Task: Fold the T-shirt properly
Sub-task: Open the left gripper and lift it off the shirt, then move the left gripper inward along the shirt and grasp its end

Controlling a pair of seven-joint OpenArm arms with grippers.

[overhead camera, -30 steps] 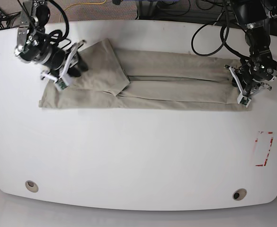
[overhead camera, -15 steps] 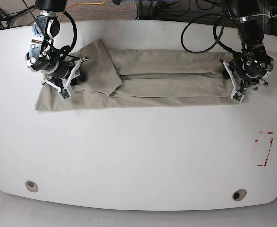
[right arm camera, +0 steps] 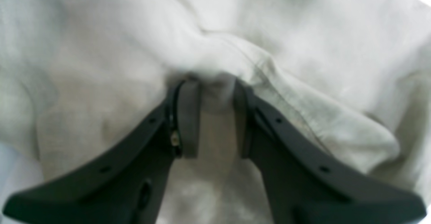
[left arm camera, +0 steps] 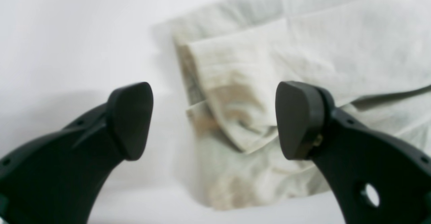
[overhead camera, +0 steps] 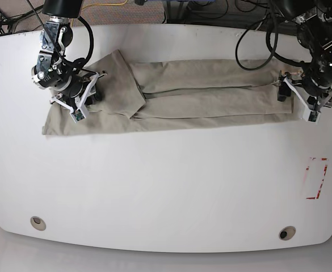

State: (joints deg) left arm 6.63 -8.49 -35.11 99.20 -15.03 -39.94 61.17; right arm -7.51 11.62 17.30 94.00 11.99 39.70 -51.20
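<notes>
Your left gripper [overhead camera: 299,101] is now standing with its jaws wide apart, having just let go of the T-shirt [overhead camera: 171,96] end, which is lying in a long band across the white table [overhead camera: 166,181], while your right gripper [right arm camera: 210,92] is staying clamped on a fabric ridge, so the lengthwise fold looks set.

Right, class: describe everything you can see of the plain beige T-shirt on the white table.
The plain beige T-shirt of soft, wrinkly fabric with no print lies folded into a long flat band across the far side of the white table, one flap doubled over near the base view's left end. The right gripper pinches a raised ridge of its cloth there. At the other end the layered corner lies on the table, with the left gripper open beside it, not holding it.
</notes>
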